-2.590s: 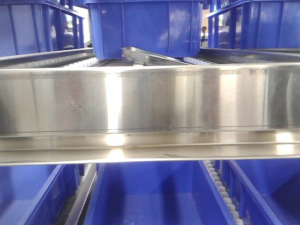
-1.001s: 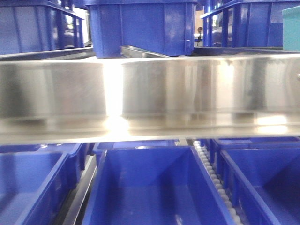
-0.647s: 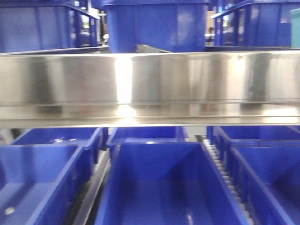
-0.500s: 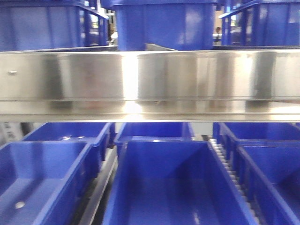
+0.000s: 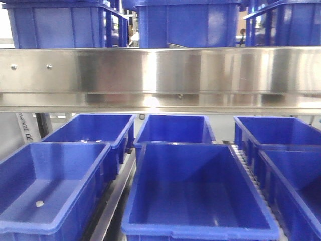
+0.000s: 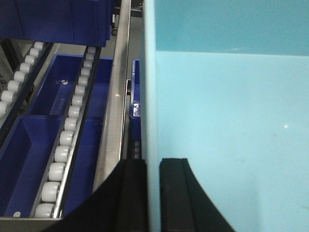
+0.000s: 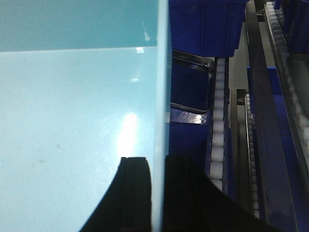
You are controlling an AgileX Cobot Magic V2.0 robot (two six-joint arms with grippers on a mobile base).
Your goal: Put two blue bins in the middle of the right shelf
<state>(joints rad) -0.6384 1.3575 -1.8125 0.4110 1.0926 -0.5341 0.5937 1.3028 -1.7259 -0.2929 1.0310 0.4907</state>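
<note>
Steel beam point(image 5: 160, 75) now sits higher in the front view than a moment ago, and more of the lower tier shows. Pale cyan bin point(image 6: 231, 135) fills both wrist views; can't place it against the beam. Dark blue bins point(image 5: 195, 196) sit below the beam, more above it. Left gripper point(image 6: 153, 162) pinches the pale bin's left wall, right gripper point(image 7: 157, 159) its right wall.

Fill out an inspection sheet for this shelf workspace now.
Surface: steel shelf rail spans the front view; roller tracks run between lanes.
Job's things: pale cyan bin, a wall pinched in each wrist view; one bin, not two.
Clutter: small white bit in the lower-left dark blue bin.
End effectors: left end effector and right end effector each shut astride a cyan wall.
Cables: nothing seen.
Surroundings: more blue bins above and below.
</note>
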